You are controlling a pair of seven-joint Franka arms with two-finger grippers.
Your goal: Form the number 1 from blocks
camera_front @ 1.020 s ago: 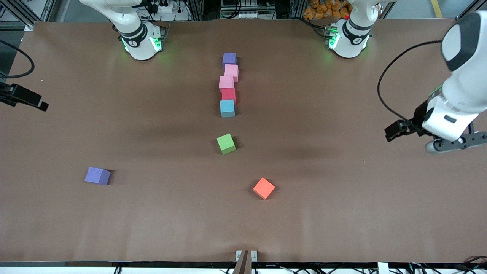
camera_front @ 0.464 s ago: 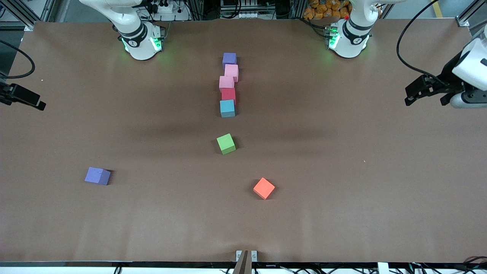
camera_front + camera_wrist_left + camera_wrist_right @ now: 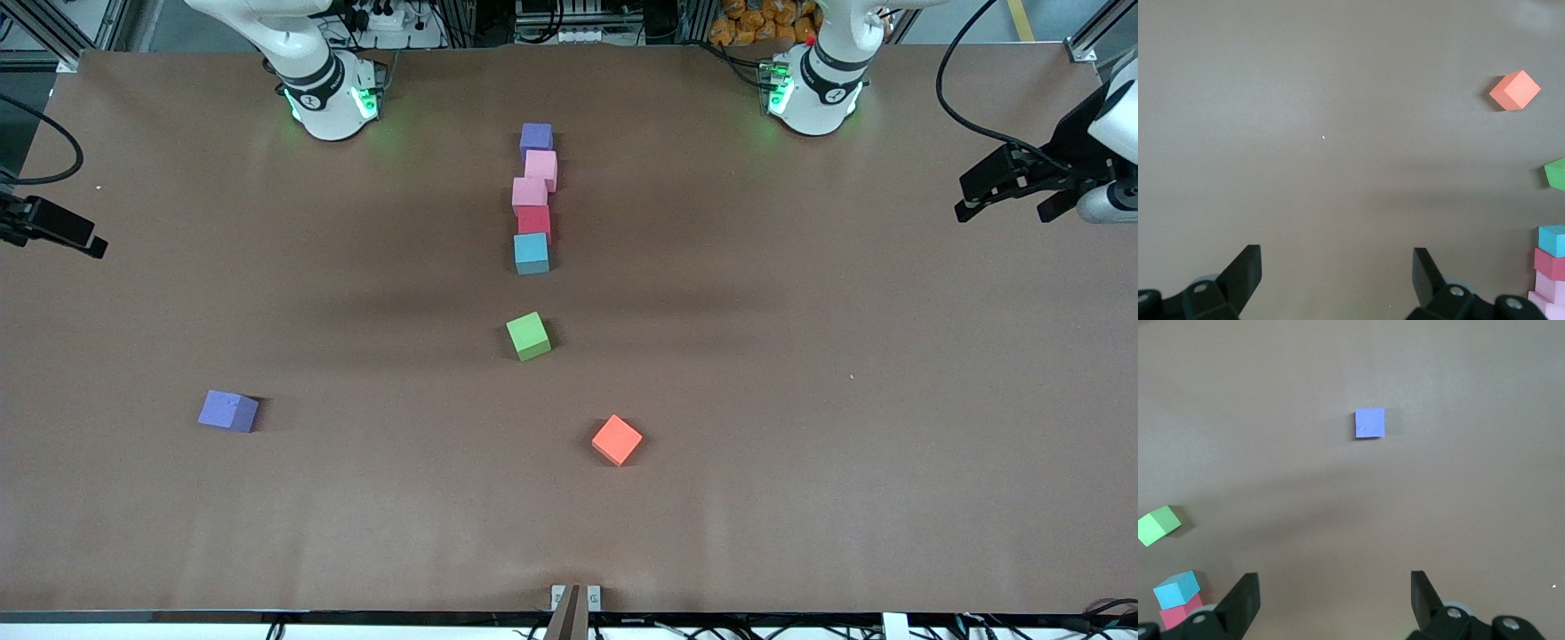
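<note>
Five blocks stand in a touching column in the middle of the surface [image 3: 800, 400]: purple block [image 3: 536, 140], two pink blocks [image 3: 535, 180], red block [image 3: 534, 221], light blue block [image 3: 531, 253]. The green block [image 3: 528, 335], orange block [image 3: 617, 440] and second purple block [image 3: 228, 412] lie apart, nearer the camera. The left tool [image 3: 1335, 270] and the right tool [image 3: 1333, 595] hang released over the surface's two ends, well away from all blocks.

5 foam cubes form a touching column mid-counter: purple block [image 3: 536, 140], pink block [image 3: 540, 168], second pink block [image 3: 529, 194] (slightly offset), red block [image 3: 534, 221], light blue block [image 3: 532, 253]. Nearer the camera lie the green block [image 3: 528, 335], orange block [image 3: 617, 439] and second purple block [image 3: 228, 411], apart.
</note>
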